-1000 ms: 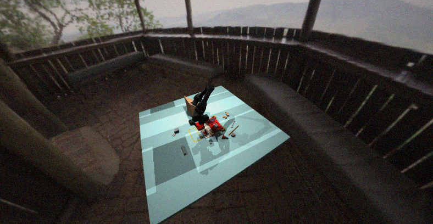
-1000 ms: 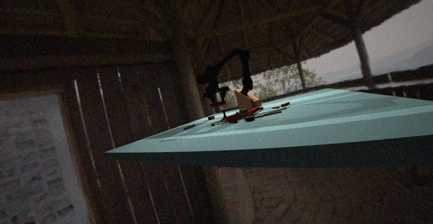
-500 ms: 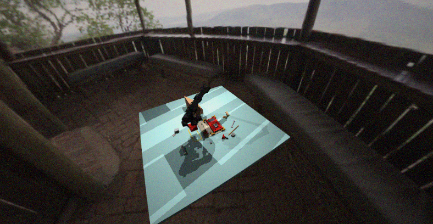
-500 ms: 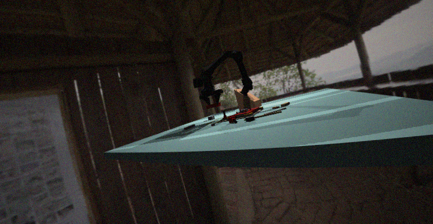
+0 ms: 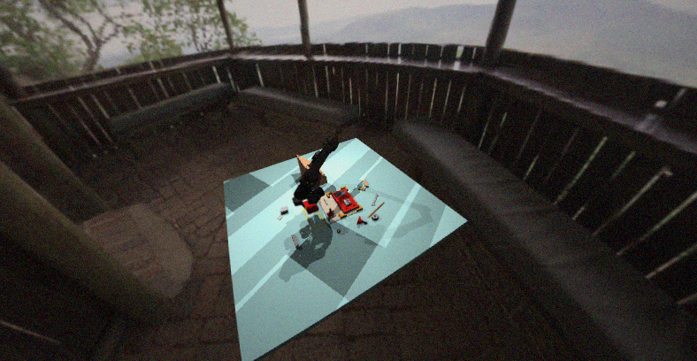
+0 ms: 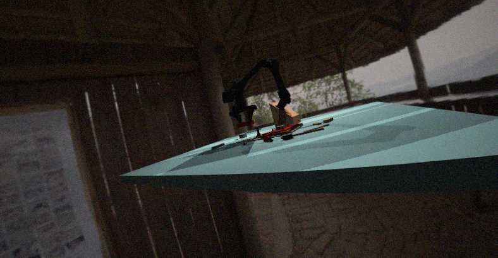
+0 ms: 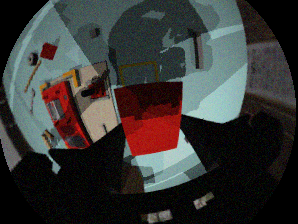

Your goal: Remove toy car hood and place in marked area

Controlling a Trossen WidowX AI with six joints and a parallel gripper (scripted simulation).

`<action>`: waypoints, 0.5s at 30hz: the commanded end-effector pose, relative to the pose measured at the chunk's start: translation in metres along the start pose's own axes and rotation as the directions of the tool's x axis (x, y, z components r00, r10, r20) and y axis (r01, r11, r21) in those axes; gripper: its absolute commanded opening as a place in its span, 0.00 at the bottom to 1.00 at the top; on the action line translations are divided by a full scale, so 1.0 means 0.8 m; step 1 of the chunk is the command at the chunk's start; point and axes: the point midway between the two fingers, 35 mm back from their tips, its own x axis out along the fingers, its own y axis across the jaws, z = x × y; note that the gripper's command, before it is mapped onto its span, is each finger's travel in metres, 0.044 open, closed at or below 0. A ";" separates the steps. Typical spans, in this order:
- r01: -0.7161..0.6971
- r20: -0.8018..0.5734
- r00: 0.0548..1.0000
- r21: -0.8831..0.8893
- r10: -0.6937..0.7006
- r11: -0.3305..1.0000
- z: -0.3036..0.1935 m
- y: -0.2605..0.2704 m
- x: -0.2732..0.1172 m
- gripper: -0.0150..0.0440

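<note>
Gripping the red hood, the end effector stands wide, its fingers either side, above the table.

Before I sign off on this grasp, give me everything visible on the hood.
The hood is a plain red panel, roughly rectangular in the wrist view, its two sides tapering slightly. It looks like smooth, rigid plastic, with shadow darkening one end. No separate parts can be made out. It is off the toy car, raised above the table and clamped between the fingers of the gripper. Its underside is hidden in the wrist view.
</note>
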 end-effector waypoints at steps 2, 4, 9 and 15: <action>-0.005 -0.001 1.000 0.004 0.005 1.000 -0.001 0.001 0.007 0.25; -0.005 -0.001 1.000 0.004 0.005 1.000 -0.001 0.001 0.009 0.25; -0.005 -0.001 1.000 0.004 0.005 1.000 0.000 0.001 0.015 0.25; -0.005 -0.001 1.000 0.004 0.005 1.000 0.000 0.001 0.022 0.25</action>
